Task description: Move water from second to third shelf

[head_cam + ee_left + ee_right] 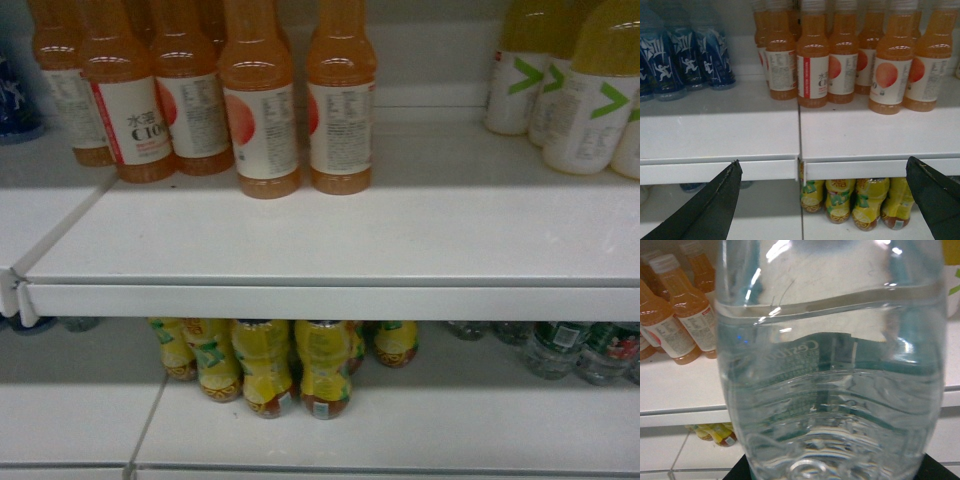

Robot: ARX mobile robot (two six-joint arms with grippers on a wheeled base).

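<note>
We see a big white shelf (330, 240) across the middle of the head view, with orange bottles (260, 100) at its upper left. The water (830, 370) fills the right wrist view, and the right gripper holds it. Our left gripper (825, 195) sits low in its view, spread wide with nothing in it.

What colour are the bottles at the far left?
Dark blue bottles with white figures, best in the left wrist view.

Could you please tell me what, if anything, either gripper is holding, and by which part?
Left gripper: open, empty. Water bottle fills the right wrist view, held near its base.
</note>
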